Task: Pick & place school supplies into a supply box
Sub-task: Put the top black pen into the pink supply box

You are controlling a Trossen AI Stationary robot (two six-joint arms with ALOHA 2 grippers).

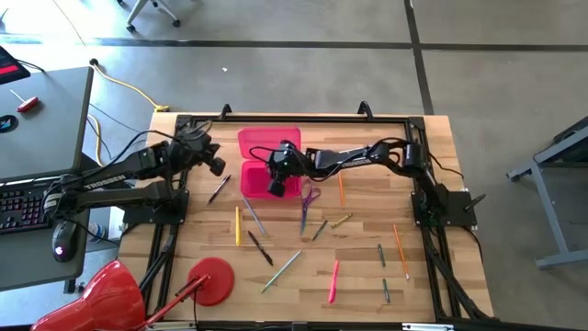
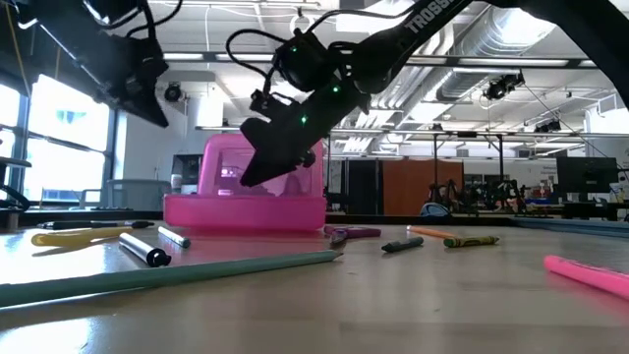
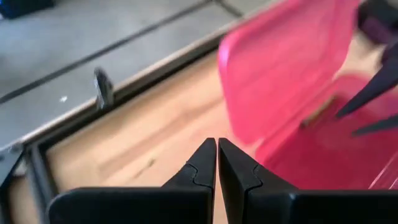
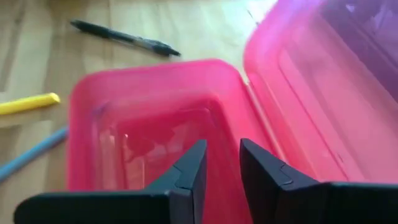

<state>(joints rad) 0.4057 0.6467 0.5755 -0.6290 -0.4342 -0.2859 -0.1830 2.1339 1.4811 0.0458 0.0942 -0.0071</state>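
The pink supply box (image 1: 257, 145) lies open near the table's far edge, its lid (image 4: 323, 74) laid back and its tray (image 4: 124, 118) facing up. My right gripper (image 4: 222, 163) hovers open just above the tray (image 2: 246, 211), holding nothing. A thin tan stick (image 3: 316, 114) seems to lie inside the tray. My left gripper (image 3: 217, 155) hangs shut in the air to the left of the box (image 3: 280, 68). Pencils and pens lie flat on the wood: a black pen (image 1: 219, 188), a yellow one (image 1: 237, 225), purple scissors (image 1: 310, 198) and a pink marker (image 1: 333, 280).
A red round disc with a stick handle (image 1: 211, 279) lies at the near left edge. More pencils lie on the right half, orange (image 1: 401, 250) and green (image 1: 381, 255). A long green pencil (image 2: 177, 273) lies close to the near edge. Black frame rails (image 1: 427, 221) border the table.
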